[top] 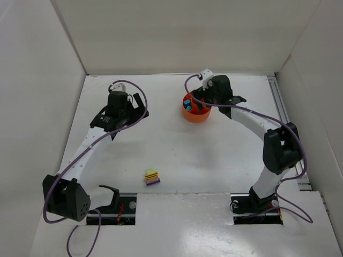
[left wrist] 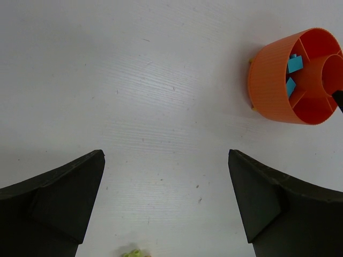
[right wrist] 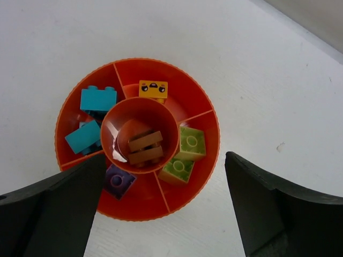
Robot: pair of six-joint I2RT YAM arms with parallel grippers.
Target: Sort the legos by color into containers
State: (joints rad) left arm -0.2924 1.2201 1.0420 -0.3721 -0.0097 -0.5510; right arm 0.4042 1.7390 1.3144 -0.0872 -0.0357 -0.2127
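My overhead feed shows a white desk (top: pixel 214 160) boxed in by plain white panels: a back wall (top: pixel 182 32), a left wall (top: pixel 32 80) and a right wall (top: pixel 316 59). The side walls splay outward toward the camera. A pale rail (top: pixel 280 107) runs along the desk's right edge, just beside the right wall. A white board (top: pixel 187 225) lies across the near side. Up close, I can see a faint grain in the desk surface and a small scuff (right wrist: pixel 280 146). The light is soft and even, and the shadows are weak.
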